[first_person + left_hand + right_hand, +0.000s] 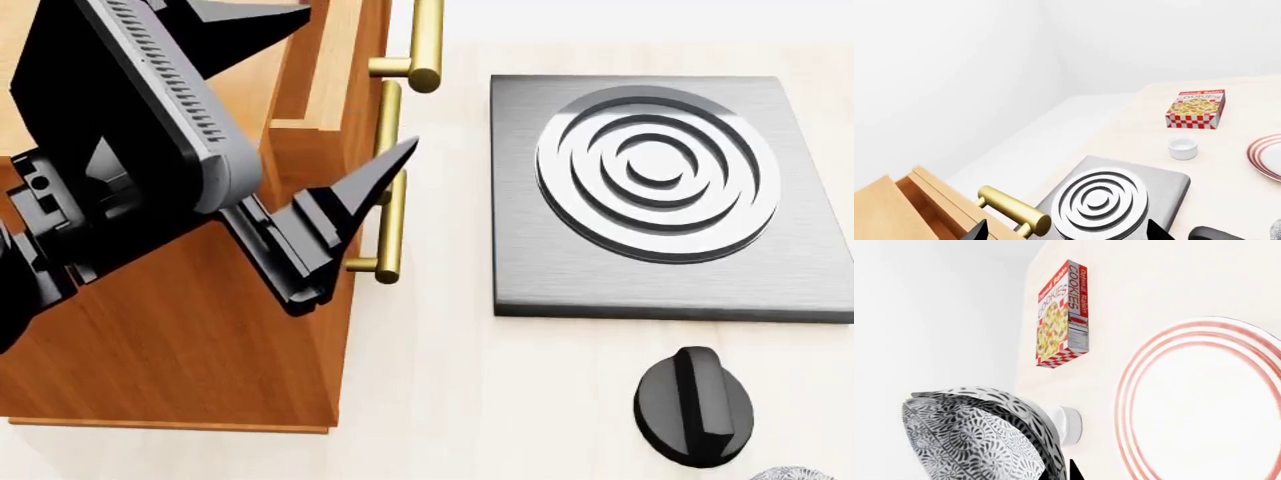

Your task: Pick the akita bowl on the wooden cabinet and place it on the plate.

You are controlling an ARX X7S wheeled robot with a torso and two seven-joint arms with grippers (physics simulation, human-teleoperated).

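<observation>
Wooden cabinet [187, 330]: orange-brown, brass bar handles facing the hob.
Left gripper [327, 95]: over the wooden cabinet's front edge, black fingers spread wide, nothing between them.
Hob [667, 195]: grey square with silver rings, just beside the wooden cabinet; a black knob [693, 405] sits near it.
Plate [1214, 400]: white with red rim rings, bare, beyond the hob.
Akita bowl [977, 435]: speckled, seen close in the right wrist view, beside the plate, not on it.
Right gripper: barely visible; grip cannot be told.
Cookie box [1062, 314]: past the plate.
White cup [1183, 148]: between hob and cookie box.
</observation>
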